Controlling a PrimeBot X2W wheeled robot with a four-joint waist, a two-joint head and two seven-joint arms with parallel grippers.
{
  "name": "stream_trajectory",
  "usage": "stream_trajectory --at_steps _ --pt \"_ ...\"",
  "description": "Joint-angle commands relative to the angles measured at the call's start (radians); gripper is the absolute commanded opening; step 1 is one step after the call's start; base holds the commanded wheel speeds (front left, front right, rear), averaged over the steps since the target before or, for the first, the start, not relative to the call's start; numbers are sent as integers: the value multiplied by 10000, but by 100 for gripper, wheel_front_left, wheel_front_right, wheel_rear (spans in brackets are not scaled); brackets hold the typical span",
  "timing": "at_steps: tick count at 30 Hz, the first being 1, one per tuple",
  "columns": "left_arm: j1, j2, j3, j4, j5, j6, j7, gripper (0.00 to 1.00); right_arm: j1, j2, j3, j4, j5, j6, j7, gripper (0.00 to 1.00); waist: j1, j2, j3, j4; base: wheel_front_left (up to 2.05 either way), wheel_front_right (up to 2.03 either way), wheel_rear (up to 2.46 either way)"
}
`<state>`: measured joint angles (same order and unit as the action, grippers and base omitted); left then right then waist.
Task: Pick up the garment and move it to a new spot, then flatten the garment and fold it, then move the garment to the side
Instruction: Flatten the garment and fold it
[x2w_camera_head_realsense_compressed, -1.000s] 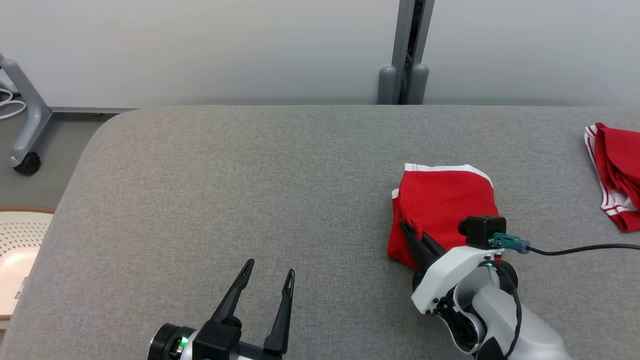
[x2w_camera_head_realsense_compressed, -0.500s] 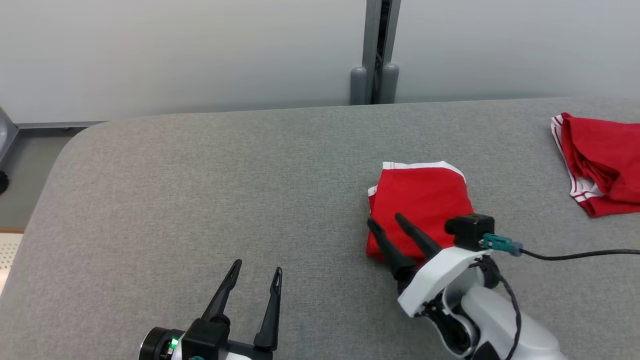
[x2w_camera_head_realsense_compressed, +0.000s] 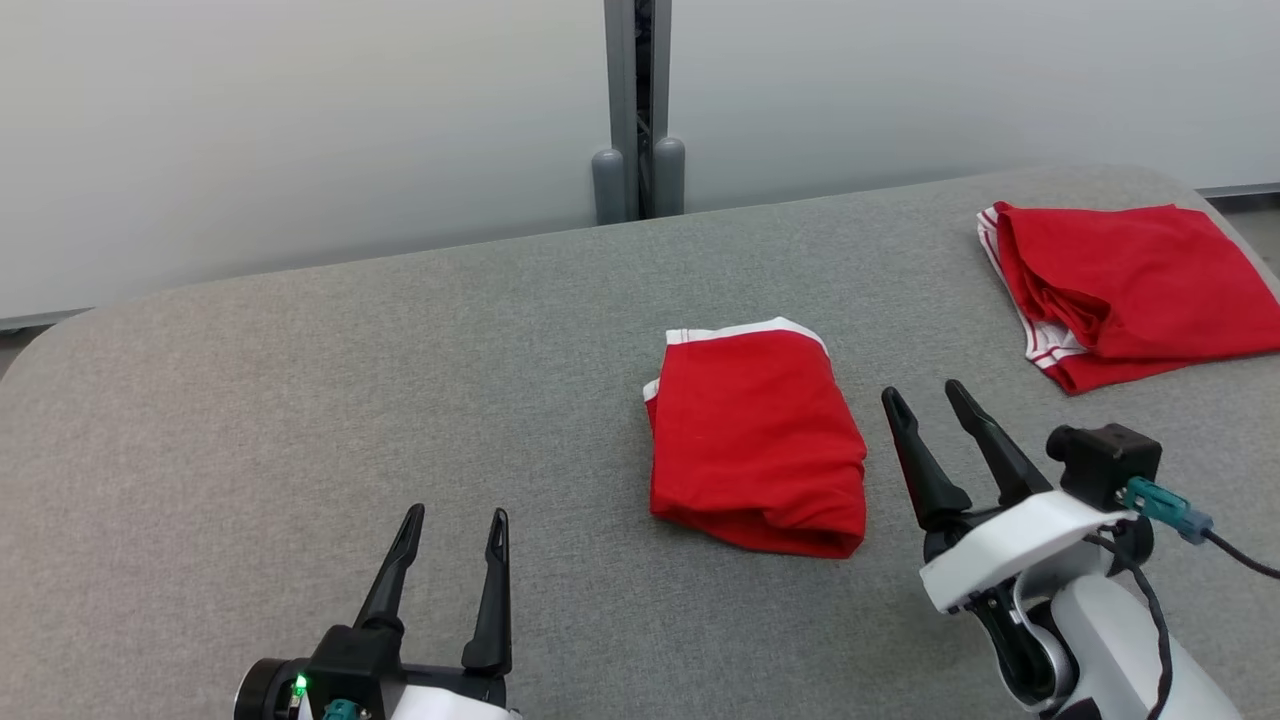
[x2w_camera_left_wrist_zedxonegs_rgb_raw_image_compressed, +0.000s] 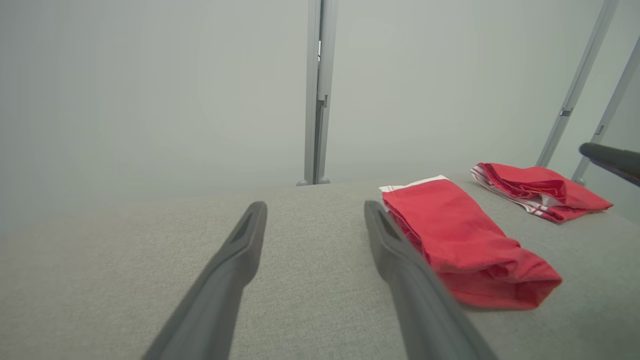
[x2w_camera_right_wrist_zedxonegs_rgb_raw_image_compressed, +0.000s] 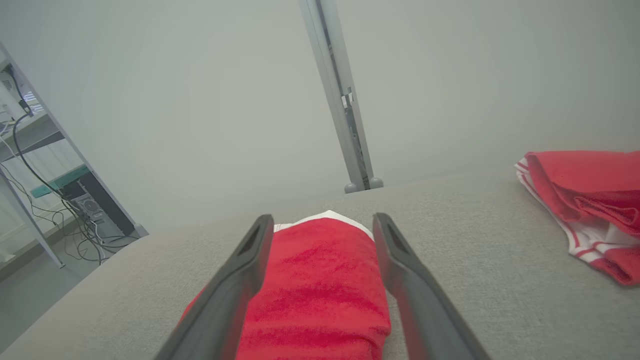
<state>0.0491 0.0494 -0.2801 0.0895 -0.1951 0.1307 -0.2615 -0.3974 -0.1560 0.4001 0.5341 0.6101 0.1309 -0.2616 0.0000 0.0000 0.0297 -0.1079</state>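
The red garment (x2w_camera_head_realsense_compressed: 755, 430) is soft matt cloth; the grey table (x2w_camera_head_realsense_compressed: 300, 400) has coarse woven fabric.

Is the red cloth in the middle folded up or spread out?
Folded. The red garment lies as a compact rectangle on the grey table, with a rounded, doubled edge at its near end.

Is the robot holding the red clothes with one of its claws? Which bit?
Nothing is held. The left gripper and the right gripper are both open, and the folded red garment lies on the table, touching neither.
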Motion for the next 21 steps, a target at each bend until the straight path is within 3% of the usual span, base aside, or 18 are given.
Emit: stream_trajectory --at_steps 1,12,21 --pt "47 33 81 -42 -72 45 -37 100 302 -49 -201 -186 -220 -5 -54 100 0 0 -85 -149 0 0 0" --pt "239 34 404 -15 -174 95 -37 100 2326 91 -1553 -2357 -2557 -5 -56 100 0 0 -266 -452 0 0 0" --pt "410 34 413 -125 -162 111 -37 100 3725 403 -2074 -3510 -3360 -5 -55 100 0 0 -384 -323 0 0 0"
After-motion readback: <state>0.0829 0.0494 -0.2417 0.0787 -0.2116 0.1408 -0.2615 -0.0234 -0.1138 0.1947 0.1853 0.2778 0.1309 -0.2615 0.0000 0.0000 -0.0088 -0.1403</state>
